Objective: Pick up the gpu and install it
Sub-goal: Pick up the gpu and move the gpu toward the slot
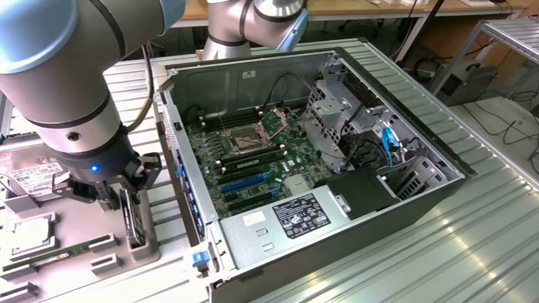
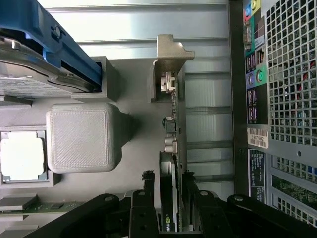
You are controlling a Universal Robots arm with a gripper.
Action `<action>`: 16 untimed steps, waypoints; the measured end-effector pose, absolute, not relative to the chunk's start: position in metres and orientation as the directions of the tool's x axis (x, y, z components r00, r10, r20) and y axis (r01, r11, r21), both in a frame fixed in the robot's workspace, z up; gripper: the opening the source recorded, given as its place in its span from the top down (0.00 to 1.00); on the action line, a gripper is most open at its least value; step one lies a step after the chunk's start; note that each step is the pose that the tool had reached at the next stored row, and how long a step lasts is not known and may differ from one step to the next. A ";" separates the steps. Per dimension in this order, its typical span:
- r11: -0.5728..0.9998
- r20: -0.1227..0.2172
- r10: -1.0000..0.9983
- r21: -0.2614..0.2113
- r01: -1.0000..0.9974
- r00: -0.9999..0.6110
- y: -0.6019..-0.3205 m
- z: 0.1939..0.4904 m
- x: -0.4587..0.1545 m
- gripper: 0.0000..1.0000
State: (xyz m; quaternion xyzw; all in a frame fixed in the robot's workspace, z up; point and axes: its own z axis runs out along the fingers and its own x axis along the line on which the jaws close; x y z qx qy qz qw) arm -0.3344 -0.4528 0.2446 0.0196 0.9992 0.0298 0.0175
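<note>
Gripper (image 1: 123, 199) (image 2: 168, 179) hangs jaws-down over the gray holder tray (image 1: 153, 251) (image 2: 133, 99), jaws partly open. We note one of the fingers (image 2: 144, 206) on each flat side of the gpu (image 1: 133, 221) (image 2: 174, 148); the card sits between them, and we see no firm squeeze on it. The gpu stands on its long edge in a slot along the tray edge that faces the computer case (image 1: 252, 71) (image 2: 292, 74), silver bracket at the end away from the fingers. On the same tray, farther from the case, we log a hard drive (image 1: 29, 178) (image 2: 29, 84) with a white label in a blue carrier, a square processor (image 1: 29, 232) (image 2: 22, 158) in its own pocket, and a green RAM stick (image 1: 59, 252) along the near edge. The case lies on its side on the ribbed metal surface (image 1: 438, 252), just beside the tray toward the exterior view's right, its side panel off. Green motherboard (image 1: 252, 165) exposed, power supply (image 1: 286, 221) at the case's near end.
</note>
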 end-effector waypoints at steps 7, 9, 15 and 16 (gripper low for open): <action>0.997 -0.034 0.040 0.061 0.038 -0.999 -0.453 0.245 -0.334 0.64; 0.997 -0.034 0.040 0.062 0.038 -0.999 -0.453 0.245 -0.334 0.64; 0.997 -0.034 0.040 0.062 0.038 -0.999 -0.455 0.245 -0.334 0.64; 0.997 -0.034 0.040 0.062 0.038 -0.999 -0.455 0.244 -0.334 0.64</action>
